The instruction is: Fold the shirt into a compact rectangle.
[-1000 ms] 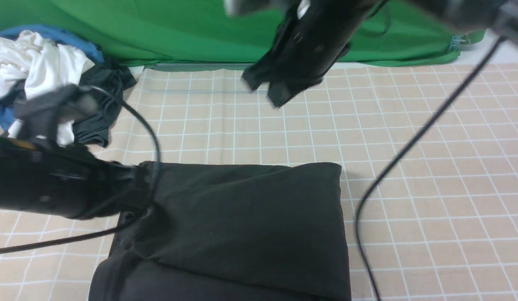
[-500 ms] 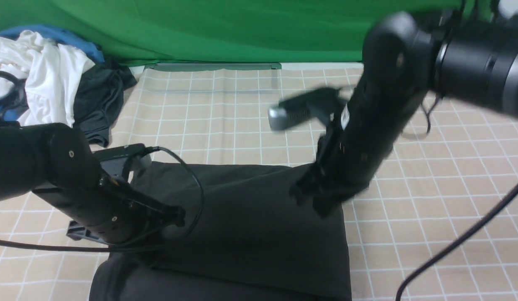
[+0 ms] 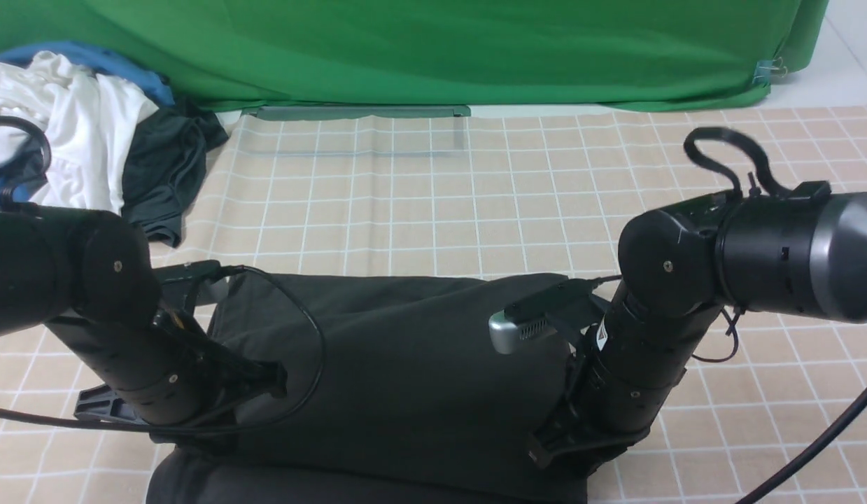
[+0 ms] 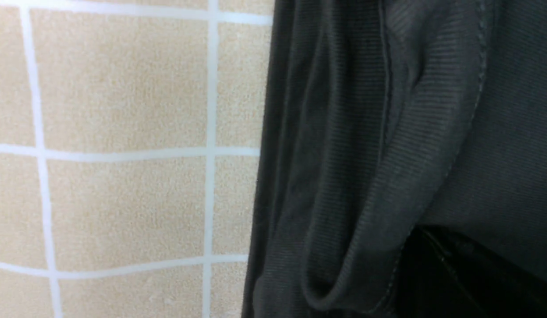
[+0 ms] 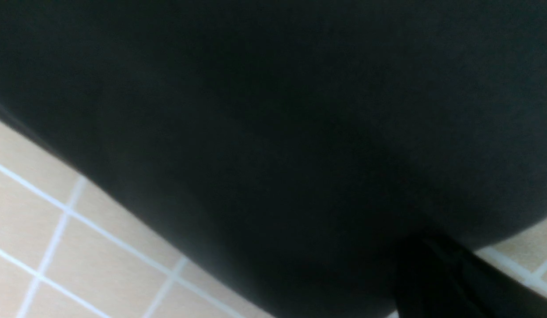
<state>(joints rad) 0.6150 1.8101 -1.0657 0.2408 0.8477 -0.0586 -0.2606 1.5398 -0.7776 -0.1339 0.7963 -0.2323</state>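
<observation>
The black shirt (image 3: 405,364) lies folded into a rough rectangle on the checked tablecloth (image 3: 440,196), close to the near edge. My left gripper (image 3: 276,372) is low over the shirt's near left part, jaws together, tip against the fabric. In the left wrist view a ribbed hem of the shirt (image 4: 366,132) curls beside the dark left gripper (image 4: 454,274). My right gripper (image 3: 541,453) is down at the shirt's near right corner, also shut. The right wrist view shows the shirt (image 5: 273,110) filling most of the frame, with the right gripper (image 5: 432,274) dark against it. No cloth shows pinched between either pair of jaws.
A heap of clothes sits at the back left: a white shirt (image 3: 76,133), a smaller dark garment (image 3: 167,175) and a blue cloth (image 3: 90,56). A green backdrop (image 3: 405,49) closes the far side. A black cable (image 3: 811,448) hangs at the near right.
My right arm has swung down from high at the back to the shirt's near right corner. My left arm has drawn nearer along the shirt's left side. The shirt has barely shifted.
</observation>
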